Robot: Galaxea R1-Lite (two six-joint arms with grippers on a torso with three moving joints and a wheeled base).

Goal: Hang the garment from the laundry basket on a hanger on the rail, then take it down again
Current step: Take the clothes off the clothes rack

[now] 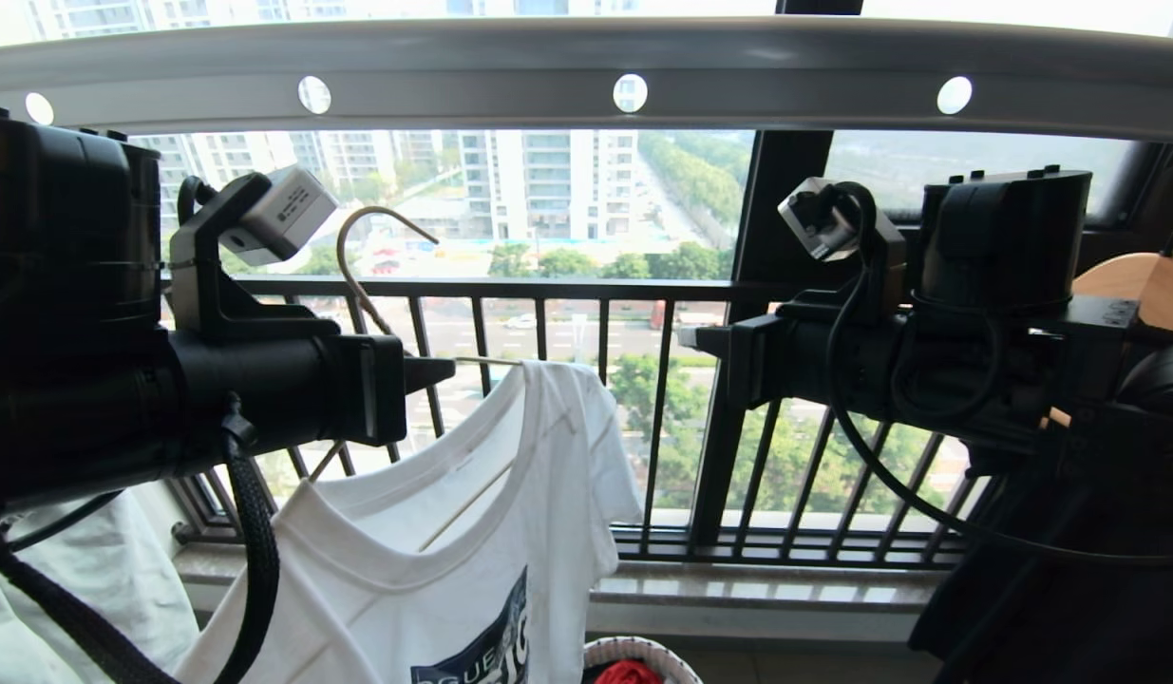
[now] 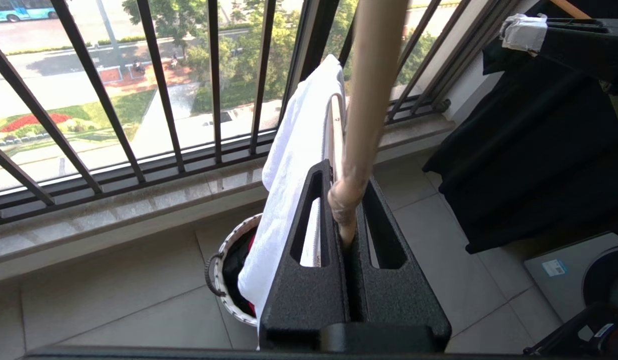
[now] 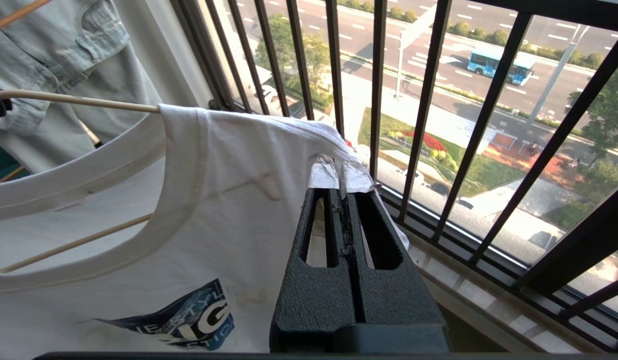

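While the rail (image 1: 586,85) runs wide across the top of the head view, grey and pierced by round holes, nothing hangs on it in the part that is seen. Behind and below it stands the black barred window railing (image 1: 548,380), with the street and tall buildings beyond.

On the left side the left arm reaches forward, and on the right side the right arm does the same at about equal height.

Between them, lower, the garment (image 1: 453,551) hangs in the air on the hanger (image 1: 377,247). It is a white T-shirt with a dark blue logo on the chest, and its collar is open toward the camera. The hanger is tilted, with one end higher toward the right arm, and its hook is free below the rail, not touching it.

The left claw (image 2: 346,235) is clamped on the neck of the hanger, just under the hook. The right claw (image 3: 345,200) is pressed together with nothing between its tips; it stands just beside the sleeve of the garment, with white tape on its tips.

Below, on the tiled floor by the window, stands the laundry basket (image 2: 223,250), with a red cloth (image 1: 629,673) inside.

A pale denim garment (image 3: 53,65) hangs beyond the T-shirt in the right wrist view.
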